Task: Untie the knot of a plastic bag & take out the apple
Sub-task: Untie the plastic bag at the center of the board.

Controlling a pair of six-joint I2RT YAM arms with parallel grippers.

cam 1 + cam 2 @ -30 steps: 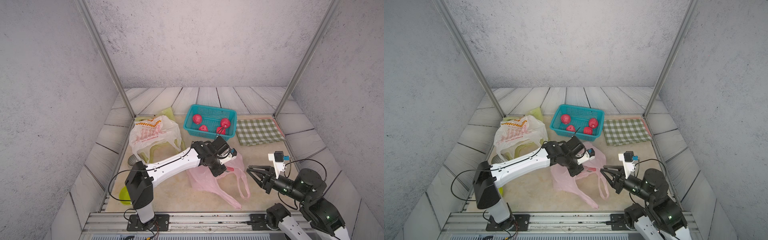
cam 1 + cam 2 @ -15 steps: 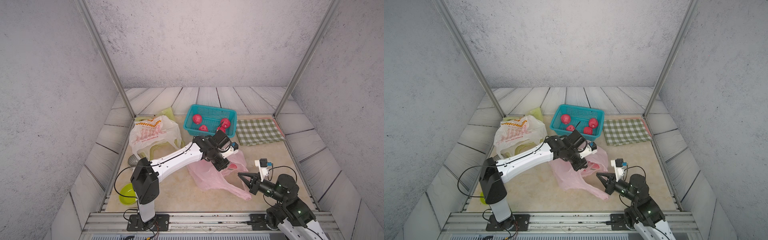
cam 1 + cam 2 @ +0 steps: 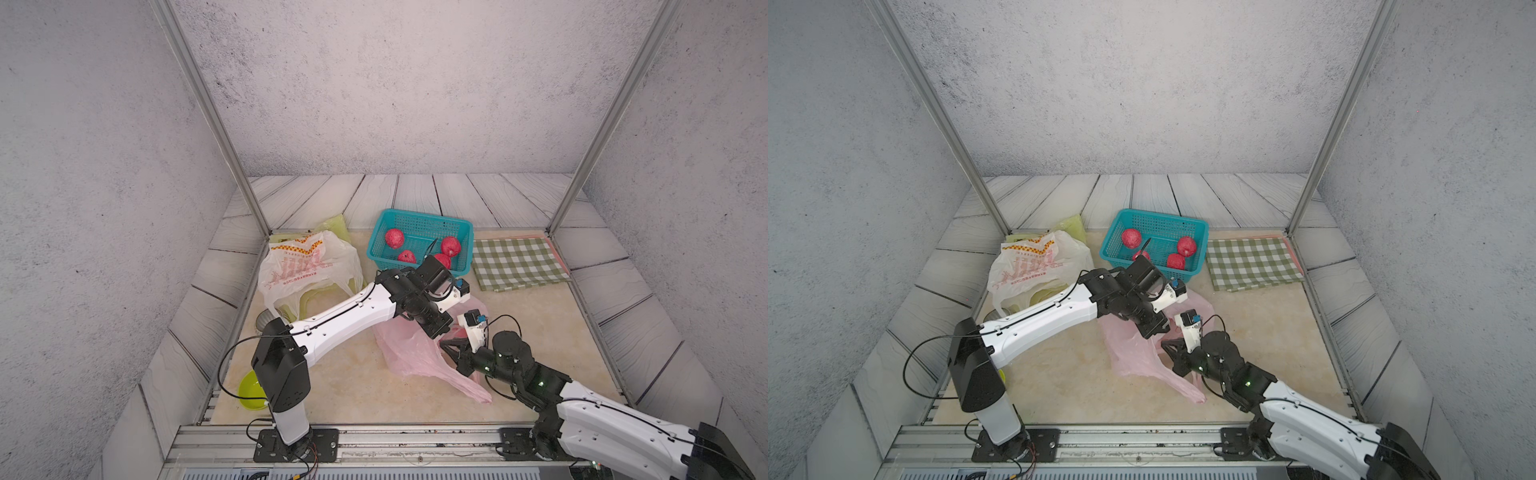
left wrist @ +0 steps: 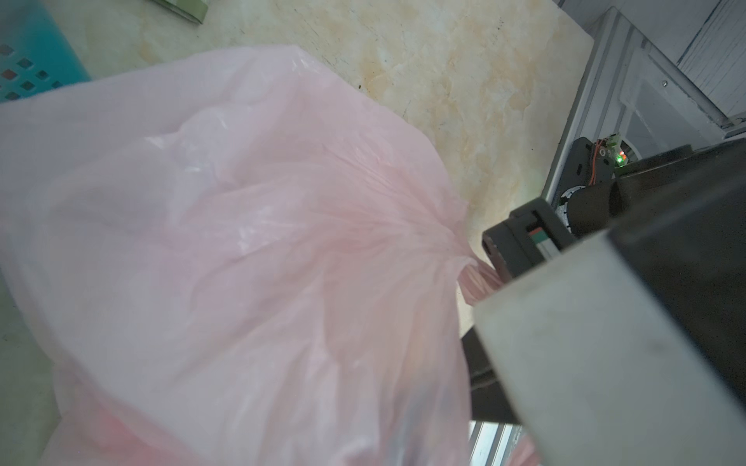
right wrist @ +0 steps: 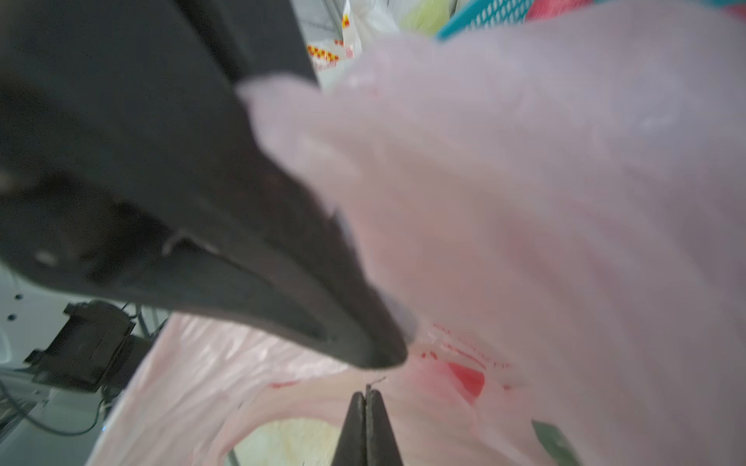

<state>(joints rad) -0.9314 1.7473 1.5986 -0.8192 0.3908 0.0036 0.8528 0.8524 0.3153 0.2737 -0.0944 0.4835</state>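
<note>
**A:** What's in the teal basket (image 3: 419, 215)?

**B:** Four red apples (image 3: 394, 237), loose on its floor. The left arm partly covers one of them in both top views. The basket stands at the back of the worktop (image 3: 353, 386), with a green checked cloth (image 3: 519, 264) just beside it.

**A:** And the pink bag (image 3: 411, 353)?

**B:** It is held up over the worktop in front of the basket, between the two hands. In the right wrist view a red patch (image 5: 468, 379) shows through the film. It's too blurred to tell whether that's the apple or print on the bag.

**A:** The hands?

**B:** The left hand (image 3: 438, 332) reaches in from above and is clamped on a gathered bunch of the bag's film. In the left wrist view the creases fan out from the grip. The right hand (image 3: 444, 345) sits high against the bag with its fingertips pressed together. I can't tell whether any film is caught between them.

**A:** Any other containers?

**B:** A white carrier bag (image 3: 303, 262) with red print sits left of the basket, and something pale green shows through its lower part. A lime bowl (image 3: 248, 387) sits by the left arm's base, half hidden, so I can't see inside it.
</note>
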